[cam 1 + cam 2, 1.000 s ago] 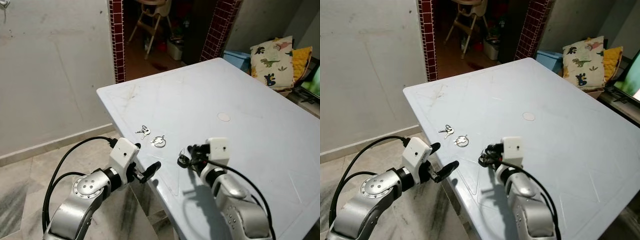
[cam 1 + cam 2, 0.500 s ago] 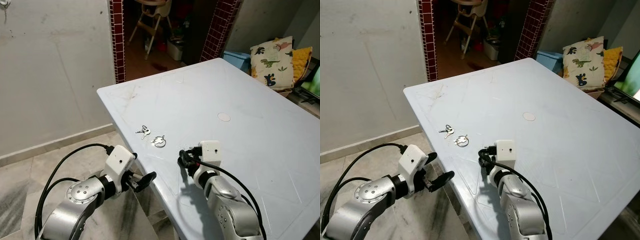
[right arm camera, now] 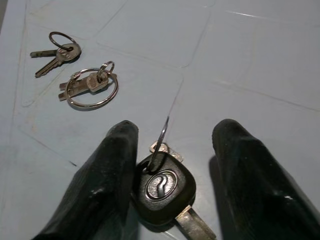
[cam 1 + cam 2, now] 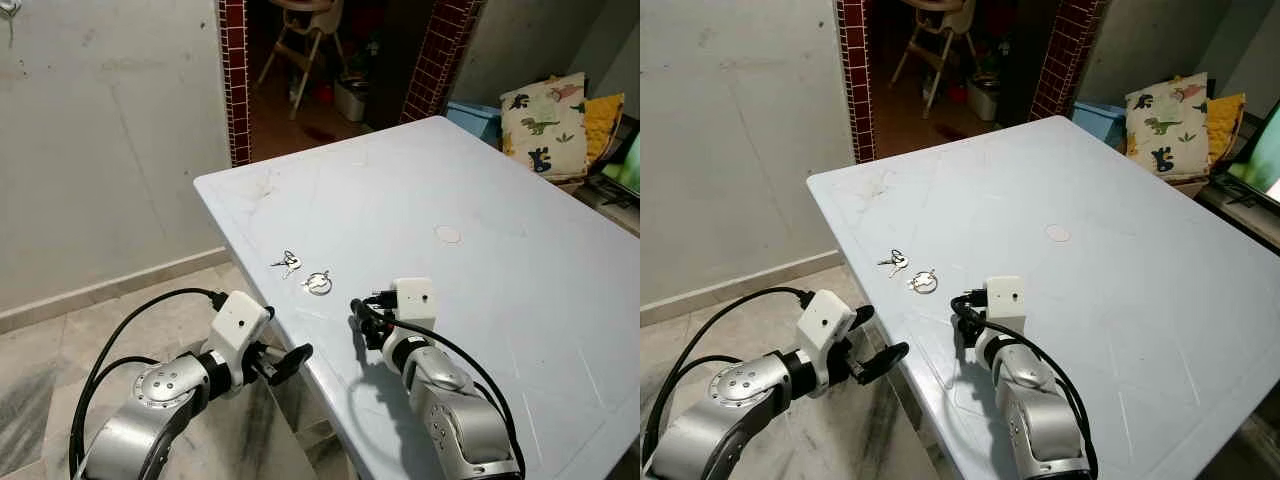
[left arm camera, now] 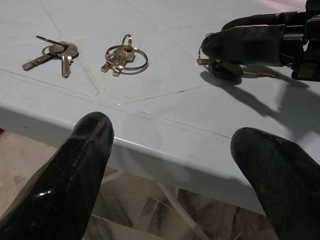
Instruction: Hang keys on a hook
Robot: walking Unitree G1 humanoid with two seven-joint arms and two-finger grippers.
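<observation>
A black-headed key [image 3: 162, 187] with a thin ring lies on the white table [image 4: 480, 180], between the fingers of my right gripper [image 4: 360, 318]. The gripper is open and low over the table's front part; the key head rests against one finger [image 3: 107, 175], with a gap to the other. Two small sets of metal keys lie farther left on the table: a pair of keys [image 4: 287, 263] and a ringed bunch [image 4: 318, 282]. My left gripper [image 4: 877, 335] is open and hangs just off the table's front-left edge, about level with its top, pointing at the keys.
A pale wall stands at the left, with a small grey fitting [image 4: 8, 8] high on it. A brick-edged doorway [image 4: 330, 60] opens behind the table. Dinosaur-print cushions [image 4: 545, 120] lie at the far right. A tiled floor [image 4: 60, 350] runs beside the table.
My right gripper has slid a little left and lower onto the table with the black key. My left gripper has dropped a little, still at about table height beside the edge.
</observation>
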